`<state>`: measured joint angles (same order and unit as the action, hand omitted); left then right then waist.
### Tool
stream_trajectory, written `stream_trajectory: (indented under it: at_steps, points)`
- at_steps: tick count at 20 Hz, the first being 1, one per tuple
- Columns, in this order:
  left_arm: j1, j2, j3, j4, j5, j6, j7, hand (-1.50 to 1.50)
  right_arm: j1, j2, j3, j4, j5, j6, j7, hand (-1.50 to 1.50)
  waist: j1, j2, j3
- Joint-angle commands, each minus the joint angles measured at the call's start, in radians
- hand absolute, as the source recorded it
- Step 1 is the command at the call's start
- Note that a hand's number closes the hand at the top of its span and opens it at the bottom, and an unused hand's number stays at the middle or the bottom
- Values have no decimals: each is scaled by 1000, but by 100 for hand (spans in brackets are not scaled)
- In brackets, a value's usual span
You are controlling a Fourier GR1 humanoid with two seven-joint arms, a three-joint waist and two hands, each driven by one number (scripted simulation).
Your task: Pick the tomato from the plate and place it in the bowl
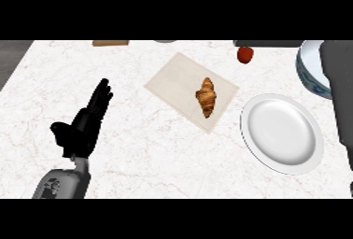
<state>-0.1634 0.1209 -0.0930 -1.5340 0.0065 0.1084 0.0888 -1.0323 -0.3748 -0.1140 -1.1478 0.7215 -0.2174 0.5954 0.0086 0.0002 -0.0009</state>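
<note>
Counter (144,158): white marble top; it carries everything named below.
Left forearm (63,184): grey, comes in at the near edge, close to the near left corner.
Left hand (84,123): black, open, fingers straight and together, pointing toward the far edge, thumb out to the left; it holds nothing and rests over the left part of the counter.
Plate (281,135): white, round and bare, on the right part of the counter, nearer than the bowl.
Board (172,81): pale, rectangular, turned at an angle, near the middle of the counter, just left of the plate.
Croissant (206,96): golden brown, lying on the board's right half, its length running near to far.
Right forearm (342,98): grey, runs along the right edge toward the far right corner and covers part of the bowl.
Bowl (307,70): blue-and-white rim, at the right edge beyond the plate.
Tomato (244,55): red, off the plate, near the far edge between board and bowl, just in front of a dark object.
Right hand (265,43): out of view; it is not holding the tomato.
Brown object (110,43): flat, at the far edge, left.
</note>
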Motion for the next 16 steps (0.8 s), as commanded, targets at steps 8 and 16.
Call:
stream_trajectory:
  at_steps: [8, 16]
  points:
    - [7, -4, 11, 5, 5, -20, -23, 0, -12, -180, -3, 311, 133, 33, -80, 150, 7, 6, 0]
    - [14, 6, 26, -9, 9, -38, -22, 0, -32, -278, -98, 607, 133, -102, -286, 150, 18, 9, 1]
